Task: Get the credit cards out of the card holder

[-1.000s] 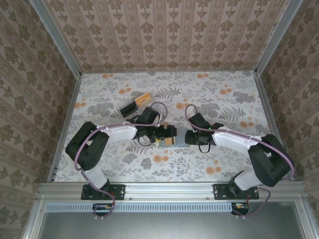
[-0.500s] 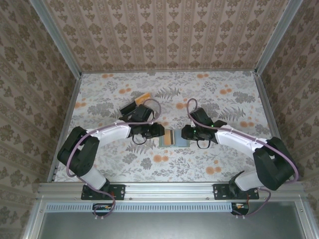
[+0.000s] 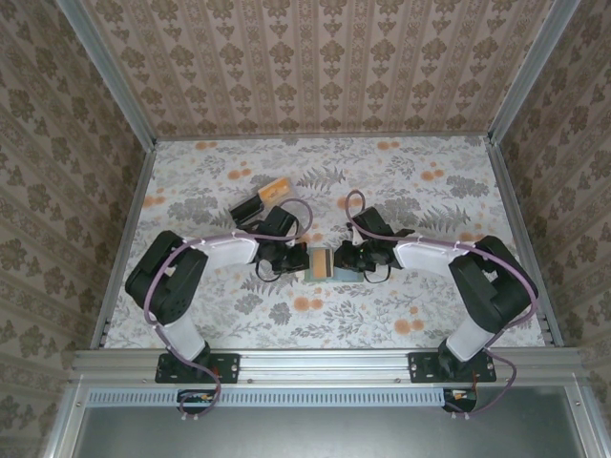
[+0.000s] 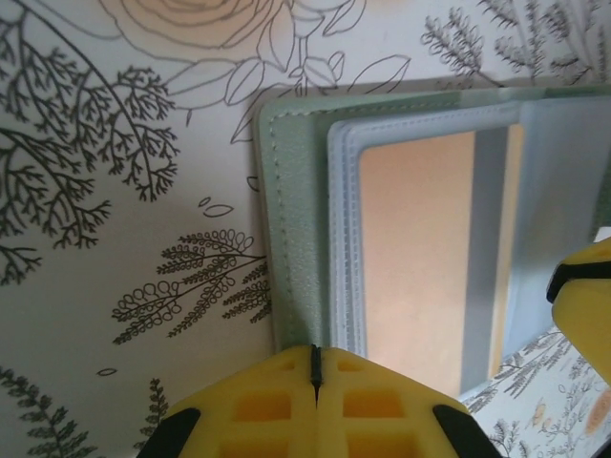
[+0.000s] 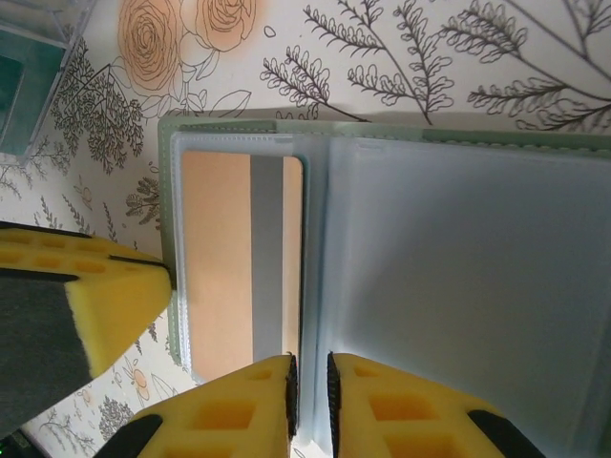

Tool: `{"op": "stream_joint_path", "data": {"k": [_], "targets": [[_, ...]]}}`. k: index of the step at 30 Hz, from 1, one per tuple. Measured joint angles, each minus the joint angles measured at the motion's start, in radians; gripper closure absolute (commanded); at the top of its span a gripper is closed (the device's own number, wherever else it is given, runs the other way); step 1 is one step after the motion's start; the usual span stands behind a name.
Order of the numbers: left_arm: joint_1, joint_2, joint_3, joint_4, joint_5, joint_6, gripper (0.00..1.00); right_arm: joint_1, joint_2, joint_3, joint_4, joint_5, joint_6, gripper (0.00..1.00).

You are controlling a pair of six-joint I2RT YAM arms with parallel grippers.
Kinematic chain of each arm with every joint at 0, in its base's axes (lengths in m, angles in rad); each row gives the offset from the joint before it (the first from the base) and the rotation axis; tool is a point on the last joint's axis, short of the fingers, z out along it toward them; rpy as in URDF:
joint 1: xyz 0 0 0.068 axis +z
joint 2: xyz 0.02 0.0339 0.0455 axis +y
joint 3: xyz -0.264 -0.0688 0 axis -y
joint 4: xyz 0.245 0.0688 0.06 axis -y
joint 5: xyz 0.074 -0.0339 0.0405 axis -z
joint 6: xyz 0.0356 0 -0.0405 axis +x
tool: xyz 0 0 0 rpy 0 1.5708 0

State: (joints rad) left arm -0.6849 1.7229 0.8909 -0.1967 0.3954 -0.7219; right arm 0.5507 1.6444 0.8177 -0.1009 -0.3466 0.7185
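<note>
Two hands meet over the open card holder (image 3: pixel 320 262), which lies flat near the middle of the surface (image 3: pixel 410 181). Seen from overhead, the left hand (image 4: pixel 315 382) is at its 9 o'clock and the right hand (image 5: pixel 310 386) at its 3 o'clock.

The left hand has its fingers pressed together. Their tips sit on the holder's grey-green border, apparently bearing down on it rather than pinching it. The right hand has its fingers almost together, leaving a narrow slit in line with the clear sleeve (image 5: pixel 458 286) edge beside the fold. Whether card, sleeve or nothing is caught there cannot be told.

One tan credit card (image 5: pixel 220 258) with a grey stripe is still fully seated in its pocket on the panel nearer the left hand. A black-and-orange block (image 3: pixel 260 202) lies apart, at the holder's 10 o'clock.

Step in hand, as judged: steadying the holder and seeking a hold on the first card. The next move calls for the right hand to catch the card's edge alone, not the sleeve. It must then slide the card out while the left hand pins the holder.
</note>
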Motion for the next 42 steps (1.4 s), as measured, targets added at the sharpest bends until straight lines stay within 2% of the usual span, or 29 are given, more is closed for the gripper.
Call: {"op": "stream_joint_path", "data": {"k": [18,24,42], "targets": [[-0.014,0.019,0.014,0.002,0.007,0.0,1.0,0.0,0.072,0.007,0.061,-0.061,0.026,0.81],[-0.015,0.021,0.016,0.0,0.007,0.0,1.0,0.0,0.072,0.007,0.061,-0.061,0.038,1.0],[-0.016,0.023,0.022,-0.012,0.0,0.0,1.0,-0.049,-0.009,-0.067,0.068,-0.061,0.041,1.0]]}}
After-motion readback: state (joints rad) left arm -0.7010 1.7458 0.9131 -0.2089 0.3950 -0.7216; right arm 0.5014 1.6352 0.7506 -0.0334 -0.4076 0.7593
